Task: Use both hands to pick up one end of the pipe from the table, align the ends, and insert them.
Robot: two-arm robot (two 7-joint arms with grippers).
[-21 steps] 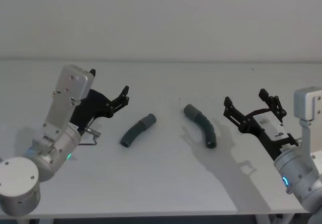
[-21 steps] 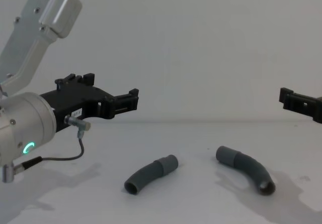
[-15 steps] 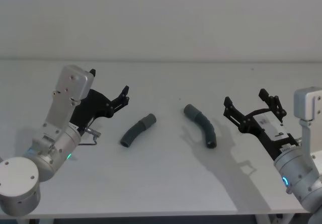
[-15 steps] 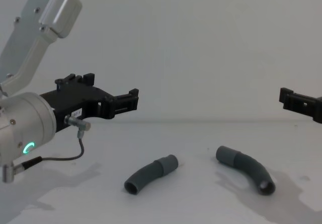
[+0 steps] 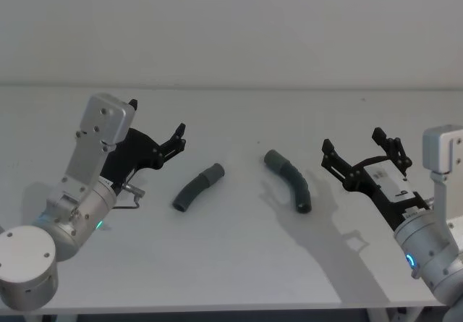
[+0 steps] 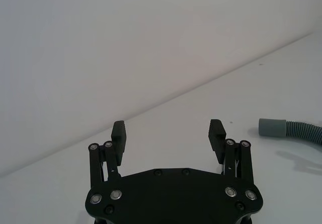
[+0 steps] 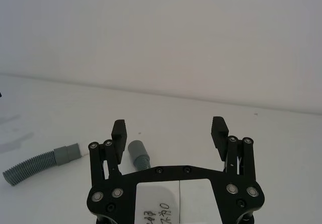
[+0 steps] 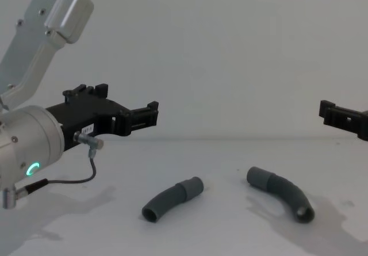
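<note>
Two curved dark grey ribbed pieces of the pipe lie on the white table (image 5: 239,264). The left piece (image 5: 197,187) (image 8: 171,199) has its wider cuff end (image 5: 215,171) toward the back. The right piece (image 5: 290,179) (image 8: 282,193) also points its cuff to the back. My left gripper (image 5: 158,123) (image 6: 167,131) hovers open to the left of the left piece, holding nothing. To the right of the right piece my right gripper (image 5: 352,140) (image 7: 169,127) is open and empty. The right wrist view shows the left piece (image 7: 40,161) and the right piece's cuff (image 7: 138,150).
A thin grey cable (image 5: 129,193) loops off the left arm close to the table. A green ring (image 8: 33,167) glows on the left arm. The plain wall (image 5: 231,25) stands behind the table's back edge.
</note>
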